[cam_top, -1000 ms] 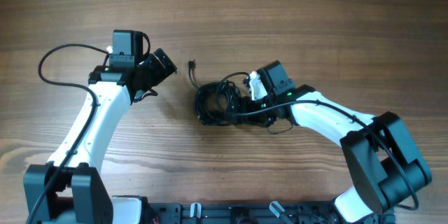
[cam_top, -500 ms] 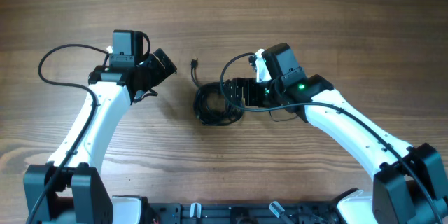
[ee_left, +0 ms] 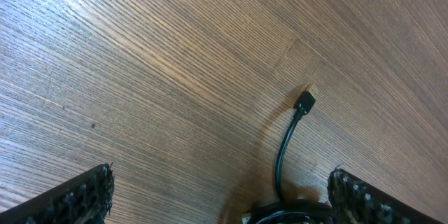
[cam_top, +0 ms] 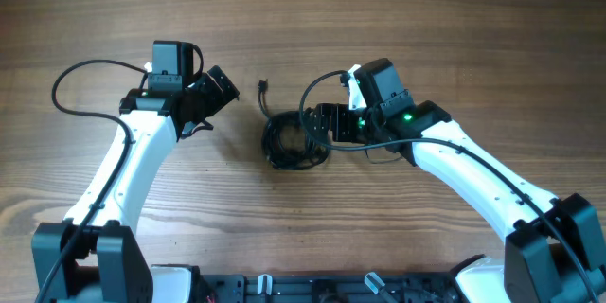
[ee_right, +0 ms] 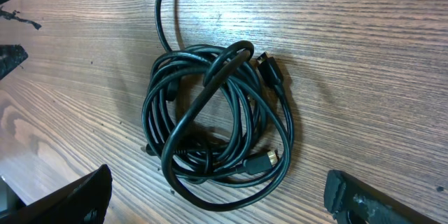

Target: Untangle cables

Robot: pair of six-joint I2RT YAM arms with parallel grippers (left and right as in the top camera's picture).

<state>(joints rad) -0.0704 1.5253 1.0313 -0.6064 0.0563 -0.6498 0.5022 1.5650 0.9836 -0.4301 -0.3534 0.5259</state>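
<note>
"The brown wooden bench (cam_top: 426,19) is showing just one dark heap. What is lying there?"

"The cables (cam_top: 294,140) are lying in a tangled ring in the middle, between the two arms. One loose end with a small plug (ee_left: 306,101) is poking out toward the far side."

"What is the right hand (cam_top: 322,123) doing?"

"It is standing wide open, wider than a moment ago. It was sitting over the ring, and now it is waiting at the ring's right edge, holding nothing. From above I cannot tell if a finger is touching the outer loop."

"And the left hand (cam_top: 220,85)?"

"It is wide open too. It is hanging apart from the heap and facing that loose plug."

"So is the knot coming undone?"

"Not yet, I think. The ring is looking just as wound up as before. The right hand seems to be letting go to try a new grab."
</note>
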